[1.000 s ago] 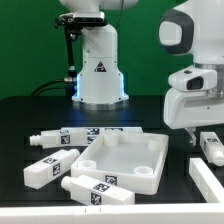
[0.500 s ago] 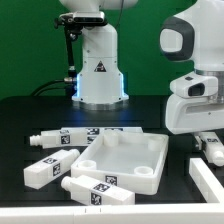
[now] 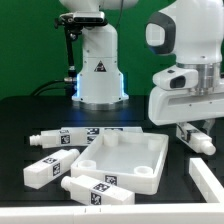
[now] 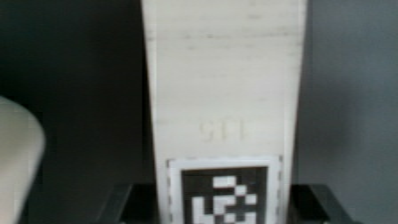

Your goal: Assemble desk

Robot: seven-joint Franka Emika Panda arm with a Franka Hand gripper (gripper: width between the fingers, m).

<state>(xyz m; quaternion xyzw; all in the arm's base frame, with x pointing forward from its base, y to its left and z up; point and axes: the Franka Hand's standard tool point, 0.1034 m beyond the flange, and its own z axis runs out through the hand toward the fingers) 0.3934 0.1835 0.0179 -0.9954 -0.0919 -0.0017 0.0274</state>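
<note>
Finding: the gripper [image 3: 192, 126] stands with its jaws narrow, clamped on one leg [image 3: 200, 140] at 3 o'clock from the desk top [image 3: 148, 172] in the exterior view. In the wrist view the fingers [image 4: 143, 205] flank the leg's marker tag [image 4: 222, 192]. Gripping at the tagged end is judged to leave the far end free for seating in a corner socket. The desk top lies mid-table, rim upward, round sockets exposed. It is white, tray-like and has no legs fitted. Three loose legs [image 3: 62, 137] rest from 7 to 10 o'clock.
</note>
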